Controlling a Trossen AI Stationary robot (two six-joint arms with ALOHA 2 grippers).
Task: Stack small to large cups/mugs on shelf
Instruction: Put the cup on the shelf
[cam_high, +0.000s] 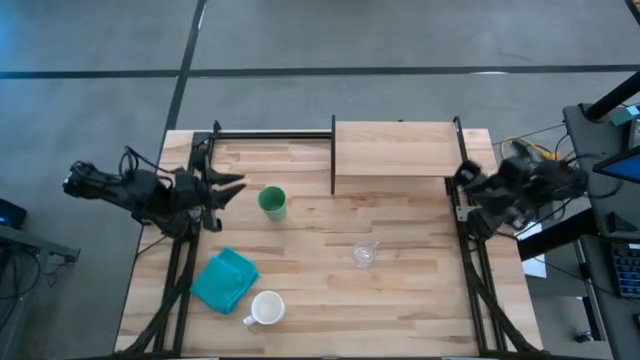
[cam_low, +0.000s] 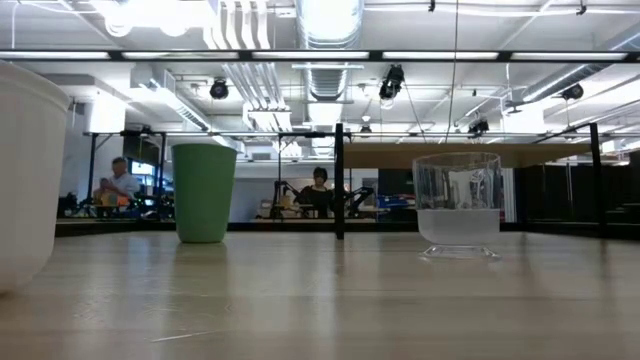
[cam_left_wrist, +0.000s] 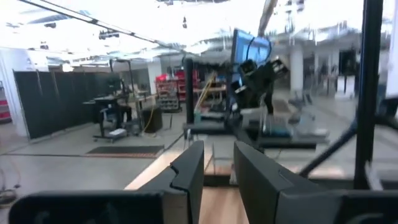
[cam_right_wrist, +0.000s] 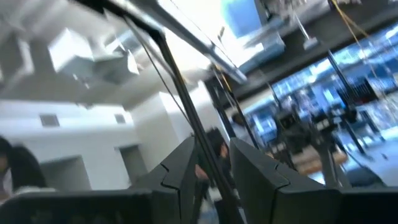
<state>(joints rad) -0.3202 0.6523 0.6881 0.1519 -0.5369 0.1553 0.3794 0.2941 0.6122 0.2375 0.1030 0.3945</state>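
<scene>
The green tumbler stands upright on its base on the table's far left part. The small clear cup stands near the middle. The white mug stands at the near edge, handle toward the left. The shelf is a raised board at the far edge and carries nothing. My left gripper hovers just left of the tumbler, open by a narrow gap and holding nothing. My right gripper moves at the right edge beside the shelf, also narrowly open.
A teal folded cloth lies on the table left of the mug. Black frame rails run along the far edge and down both sides. Bare tabletop lies near and right of the clear cup. People sit in the room beyond.
</scene>
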